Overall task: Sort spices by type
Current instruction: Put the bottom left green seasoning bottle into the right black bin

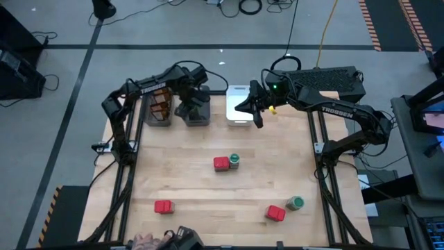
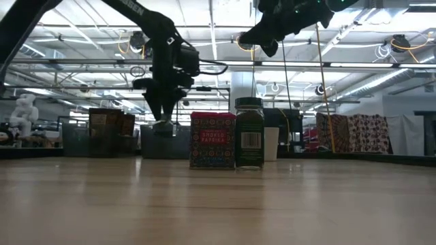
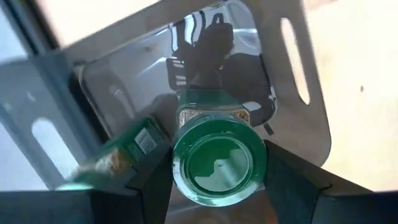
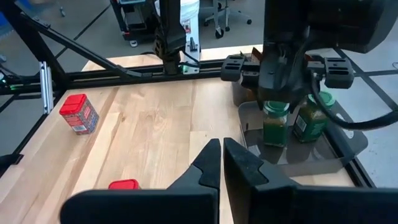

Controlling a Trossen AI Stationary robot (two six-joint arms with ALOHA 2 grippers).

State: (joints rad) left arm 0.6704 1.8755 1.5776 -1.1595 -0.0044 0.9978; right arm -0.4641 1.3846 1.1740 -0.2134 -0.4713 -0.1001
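Left gripper [image 1: 193, 104], upper centre-left in the high view, grips a green-lidded jar [image 3: 219, 158] over the dark grey bin [image 3: 292, 124]. The jar looks rigid, smooth and slippery, best held across the lid. Right gripper [image 4: 221, 163], near the white bin [image 1: 238, 114], is clenched empty.

High view: you look straight down, far, whole table [image 1: 208, 187]. Low view: tabletop level, facing room, red tin [image 2: 212, 140] close. Left wrist: tight on green-lidded jar [image 3: 219, 163] over grey bin [image 3: 283, 99]. Right wrist shares that bin [image 4: 348, 146].
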